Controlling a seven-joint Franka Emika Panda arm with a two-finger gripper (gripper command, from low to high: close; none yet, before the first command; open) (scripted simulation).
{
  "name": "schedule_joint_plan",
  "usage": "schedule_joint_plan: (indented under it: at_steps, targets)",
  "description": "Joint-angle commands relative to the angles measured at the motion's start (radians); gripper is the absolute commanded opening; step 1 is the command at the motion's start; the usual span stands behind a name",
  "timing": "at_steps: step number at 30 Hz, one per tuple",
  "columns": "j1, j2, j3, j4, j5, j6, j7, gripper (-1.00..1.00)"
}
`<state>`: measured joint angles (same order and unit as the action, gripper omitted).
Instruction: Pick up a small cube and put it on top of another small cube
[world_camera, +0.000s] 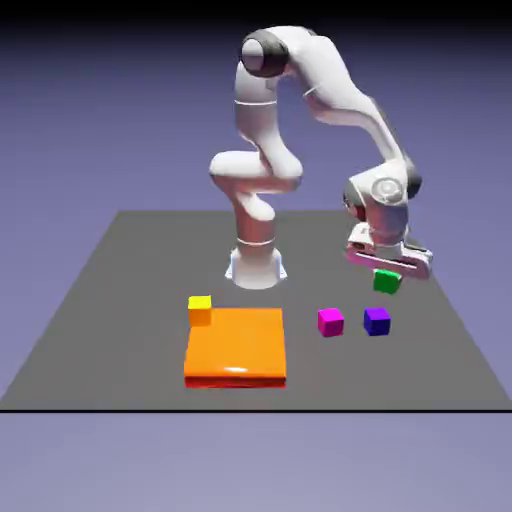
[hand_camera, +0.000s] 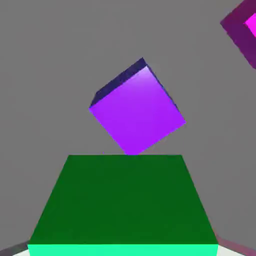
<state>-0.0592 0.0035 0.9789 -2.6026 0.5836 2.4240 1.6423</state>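
- The green cube (world_camera: 387, 281) is being held up above the table (world_camera: 150, 340) by the gripper (world_camera: 388, 272), closed on it.
- The cube is being carried slightly tilted, on the exterior view's right.
- The purple cube (world_camera: 376, 321) is being left apart below the green one, standing on the table.
- The pink cube (world_camera: 330, 322) is being seen just beside the purple one, on its left in the exterior view.
- The orange slab (world_camera: 236, 345) is being supported by the table, farther to the exterior view's left.
- The yellow cube (world_camera: 200, 304) is being shown at the slab's far left corner.
- The white arm (world_camera: 335, 90) is being held arched above the table.
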Motion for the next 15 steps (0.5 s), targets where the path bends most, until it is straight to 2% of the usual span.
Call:
schedule_joint_plan:
  at_steps: [1,10,15]
  targets:
    - [-0.174,0.0,0.0,0.0,-0.002,-0.001,0.001,-1.0]
    - [-0.193,0.0,0.0,0.0,-0.002,-0.001,0.001,-1.0]
    - [-0.077,0.181,-0.1,-0.015,-0.117,0.18,0.075,-1.0]
